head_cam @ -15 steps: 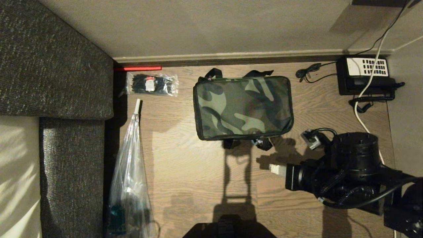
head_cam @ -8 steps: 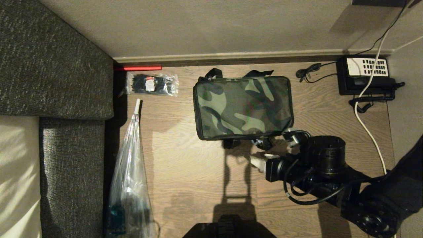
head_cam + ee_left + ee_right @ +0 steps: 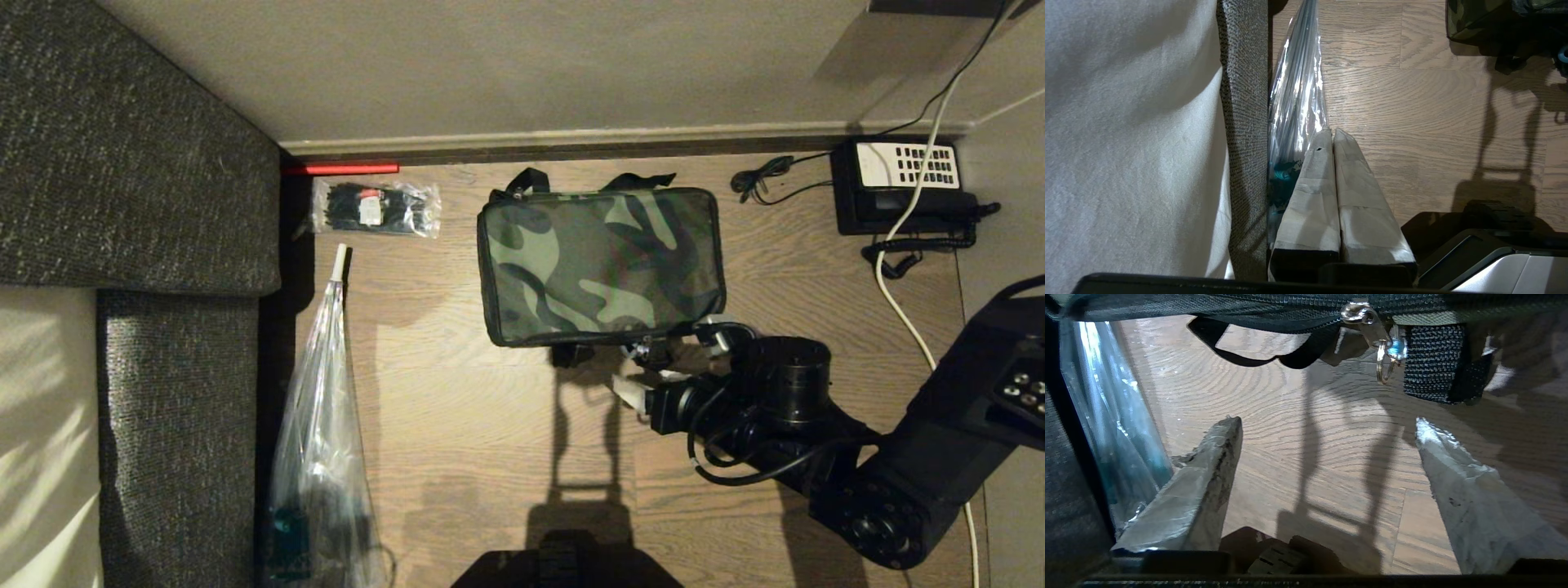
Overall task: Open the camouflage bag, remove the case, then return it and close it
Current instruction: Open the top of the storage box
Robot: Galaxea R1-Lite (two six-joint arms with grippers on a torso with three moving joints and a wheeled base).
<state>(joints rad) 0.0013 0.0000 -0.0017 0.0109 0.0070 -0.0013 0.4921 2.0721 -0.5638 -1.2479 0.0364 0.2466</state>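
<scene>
Right gripper (image 3: 633, 384) moved to camouflage bag (image 3: 600, 265), wood floor (image 3: 473, 425)

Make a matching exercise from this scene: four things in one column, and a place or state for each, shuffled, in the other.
Things:
1. camouflage bag
2. right end effector
3. left end effector
4. telephone

Places or states:
A. fingers pressed together, beside the clear plastic bag
B. far right corner of the wooden surface
C. zipped shut, lying flat
D. fingers spread apart, just short of the zipper pull

Pairs: 1-C, 2-D, 3-A, 4-B
</scene>
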